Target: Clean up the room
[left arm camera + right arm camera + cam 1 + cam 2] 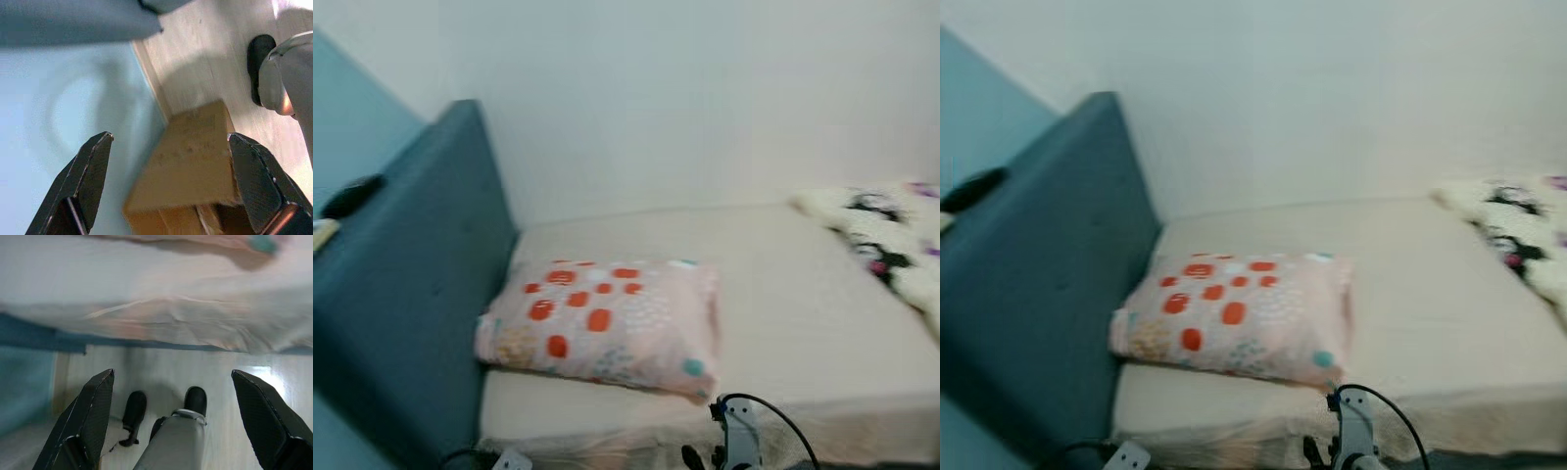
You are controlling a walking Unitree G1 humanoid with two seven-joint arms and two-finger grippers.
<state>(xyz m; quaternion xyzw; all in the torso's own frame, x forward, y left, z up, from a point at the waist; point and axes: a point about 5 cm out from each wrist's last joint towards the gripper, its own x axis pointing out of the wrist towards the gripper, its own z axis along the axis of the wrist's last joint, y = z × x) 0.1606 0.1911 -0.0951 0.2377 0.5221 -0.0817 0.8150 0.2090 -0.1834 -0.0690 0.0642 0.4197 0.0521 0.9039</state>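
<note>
A pink pillow [607, 323] with orange dots lies at the head of a bed [803, 323] covered in a cream sheet, against a teal headboard [411, 294]. A fluffy white blanket [891, 245] with black and purple marks lies bunched at the bed's far right. My left gripper [170, 138] hangs open above a cardboard box [190, 161] beside a pale blue wall. My right gripper [172, 376] hangs open over the wooden floor by the bed's edge, holding nothing. Part of my right arm [739, 441] shows at the bottom of the head view.
A black object [352, 196] rests on the ledge on top of the headboard. A white wall runs behind the bed. My own legs and black feet [195, 399] stand on the light wooden floor [161, 369] close to the bed's side.
</note>
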